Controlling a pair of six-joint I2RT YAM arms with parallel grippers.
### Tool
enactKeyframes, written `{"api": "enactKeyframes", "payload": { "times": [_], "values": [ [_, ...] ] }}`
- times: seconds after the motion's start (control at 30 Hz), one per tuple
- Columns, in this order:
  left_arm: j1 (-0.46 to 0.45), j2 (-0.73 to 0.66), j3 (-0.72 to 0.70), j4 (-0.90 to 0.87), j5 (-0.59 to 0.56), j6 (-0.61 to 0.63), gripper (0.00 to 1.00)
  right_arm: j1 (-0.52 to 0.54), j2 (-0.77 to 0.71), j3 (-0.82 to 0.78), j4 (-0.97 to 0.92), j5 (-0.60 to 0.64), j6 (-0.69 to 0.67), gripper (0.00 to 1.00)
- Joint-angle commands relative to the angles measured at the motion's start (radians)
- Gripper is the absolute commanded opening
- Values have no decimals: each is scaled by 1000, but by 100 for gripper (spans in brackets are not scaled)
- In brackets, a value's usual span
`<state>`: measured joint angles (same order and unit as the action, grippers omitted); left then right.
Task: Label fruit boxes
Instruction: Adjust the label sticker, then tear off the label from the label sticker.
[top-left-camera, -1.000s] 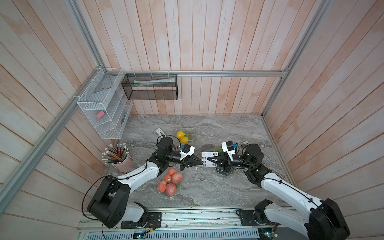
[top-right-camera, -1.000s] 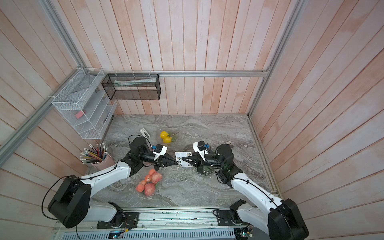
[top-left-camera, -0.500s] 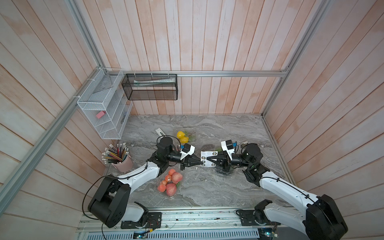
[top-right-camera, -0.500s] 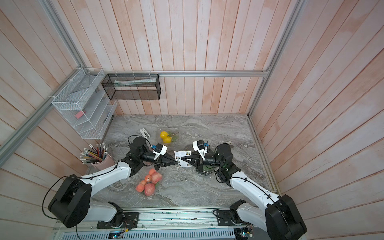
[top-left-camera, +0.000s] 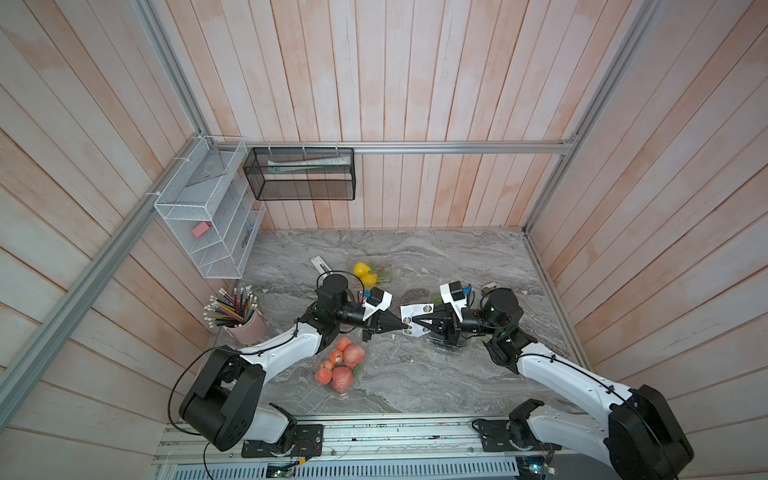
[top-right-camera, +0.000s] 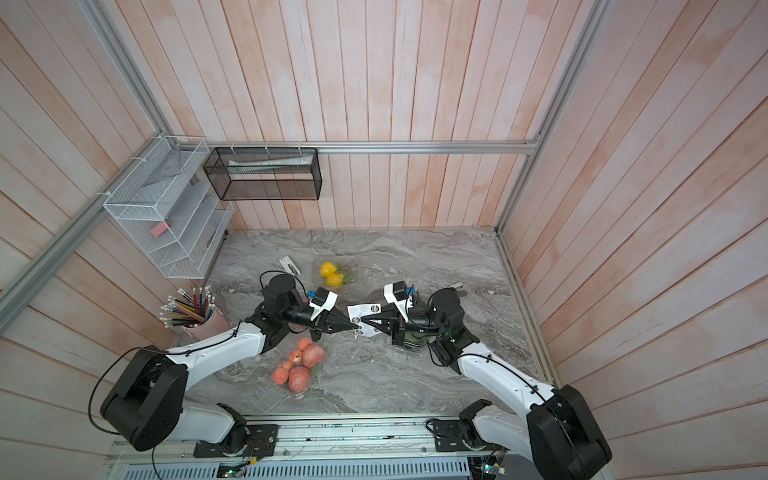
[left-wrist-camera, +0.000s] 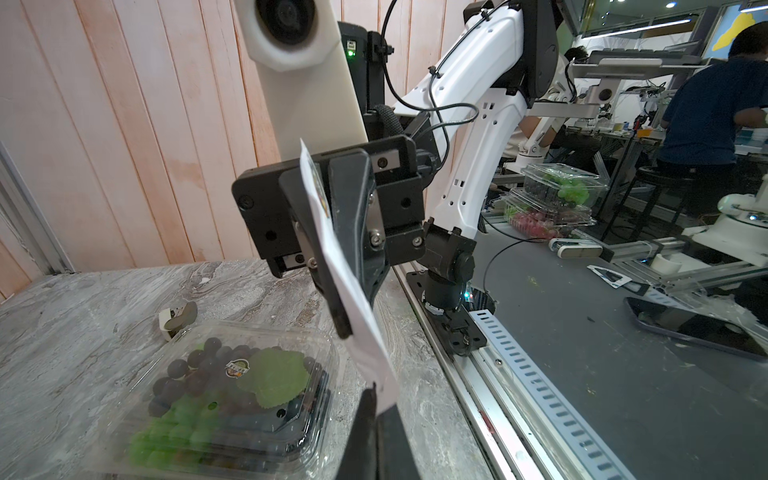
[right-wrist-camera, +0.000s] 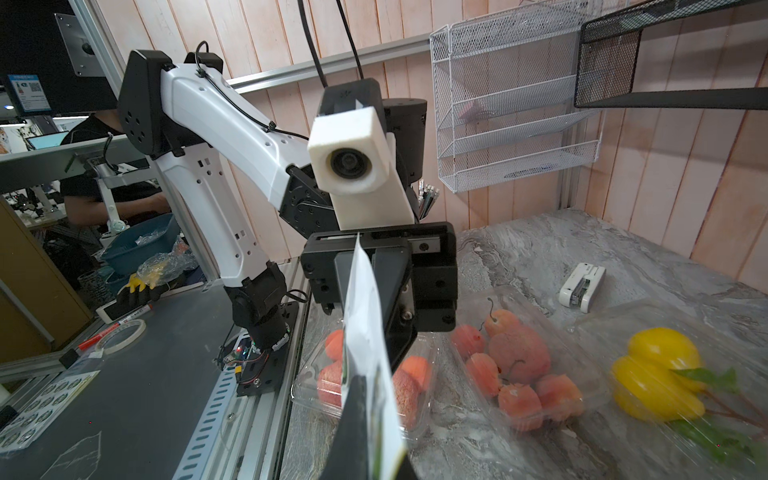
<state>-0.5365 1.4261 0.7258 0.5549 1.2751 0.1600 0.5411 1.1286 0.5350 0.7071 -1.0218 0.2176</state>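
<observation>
Both grippers meet above the middle of the table, tip to tip. A white sticker sheet (top-left-camera: 419, 309) hangs between them. My right gripper (top-left-camera: 412, 321) is shut on it, and my left gripper (top-left-camera: 404, 328) is shut on its near edge. In the left wrist view the left fingers (left-wrist-camera: 365, 419) pinch the sheet's (left-wrist-camera: 361, 332) lower corner. The grape fruit box (left-wrist-camera: 216, 395) lies below the right gripper and carries a small round label. Two apple fruit boxes (right-wrist-camera: 519, 361) (right-wrist-camera: 411, 386) and the yellow-fruit box (right-wrist-camera: 660, 374) lie on the left arm's side.
A pink cup of pencils (top-left-camera: 241, 320) stands at the table's left edge. A small white stapler (top-left-camera: 321, 264) lies near the yellow-fruit box (top-left-camera: 368, 272). A white wire rack (top-left-camera: 208, 232) and a black mesh basket (top-left-camera: 301, 178) hang on the walls. A metal rail (top-left-camera: 374, 432) runs along the front.
My left gripper's fingers have closed onto the sheet's edge. Both arms have stayed almost where they were.
</observation>
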Motion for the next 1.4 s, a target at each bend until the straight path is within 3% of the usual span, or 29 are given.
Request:
{"api": "enactKeyframes", "payload": {
  "times": [0.0, 0.13, 0.23, 0.43, 0.6, 0.77, 1.37],
  "values": [
    [-7, 6, 33, 4, -12, 1, 0, 9, 9, -18, 37, -7, 14, 0],
    [-8, -3, 26, -13, -26, 16, 0, 9, -18, -29, 25, 35, 1, 3],
    [-8, -18, 21, -32, -44, 38, 0, 8, -61, -38, -13, 108, -19, 22],
    [-8, -56, -7, -31, -157, 85, 0, 4, -227, -54, -230, 321, -119, 39],
    [-8, -73, -32, -6, -246, 110, 0, 4, -389, -80, -332, 470, -144, 40],
    [-8, -79, -37, 4, -296, 129, 0, 18, -434, -80, -362, 469, -148, 38],
    [-20, -89, -20, -84, -334, 237, 0, 95, -147, -19, -111, 393, -148, 38]
  ]
}}
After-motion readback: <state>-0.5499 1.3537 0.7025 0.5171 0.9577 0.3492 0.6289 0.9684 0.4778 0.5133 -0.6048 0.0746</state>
